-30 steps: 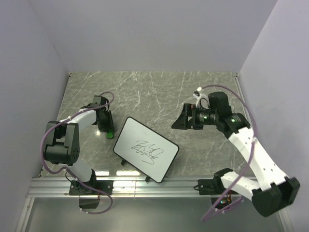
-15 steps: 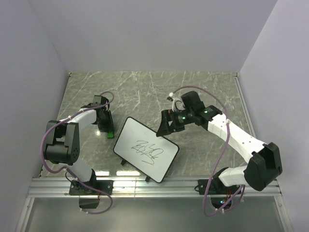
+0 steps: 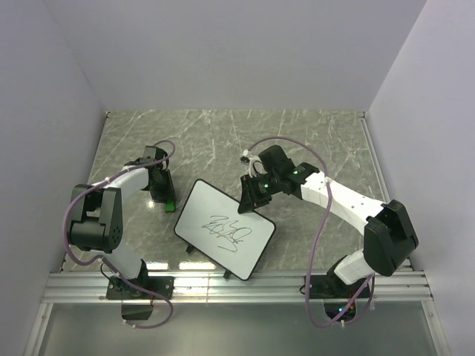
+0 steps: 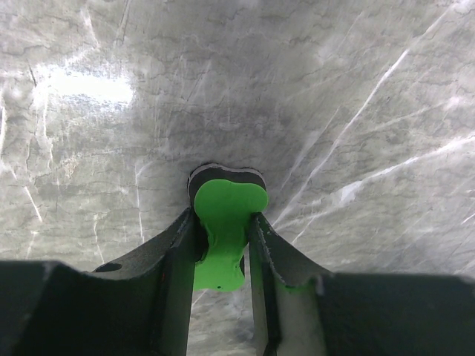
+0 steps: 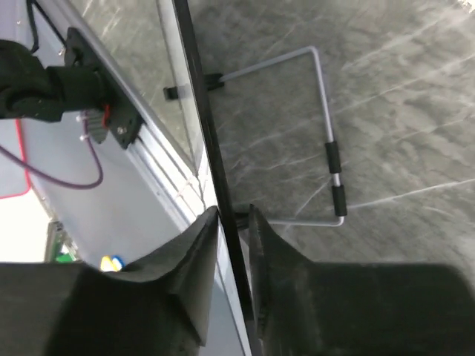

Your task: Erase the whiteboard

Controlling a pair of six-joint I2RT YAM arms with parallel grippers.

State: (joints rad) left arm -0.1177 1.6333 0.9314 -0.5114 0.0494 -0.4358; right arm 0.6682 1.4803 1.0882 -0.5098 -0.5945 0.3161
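Note:
The whiteboard [image 3: 215, 222] lies tilted in the middle of the marble table, with a black scribble [image 3: 227, 231] on its face. My right gripper [image 3: 249, 199] is at its far right edge. In the right wrist view the fingers [image 5: 200, 245] are closing on the board's thin black rim [image 5: 211, 163] from both sides, but it is not yet shut on the board. My left gripper [image 3: 165, 194] stays left of the board, down on the table. It is shut on a small green eraser [image 4: 223, 222], whose head sticks out past the fingertips.
A wire stand [image 5: 326, 133] with black sleeves props the board from behind. An aluminium rail [image 3: 237, 282] runs along the near table edge, with both arm bases on it. Grey walls close in the left, far and right sides.
My right arm swung left from the right side of the table to the whiteboard's far edge, and its jaws began to close on the rim. The left arm and eraser stayed put.

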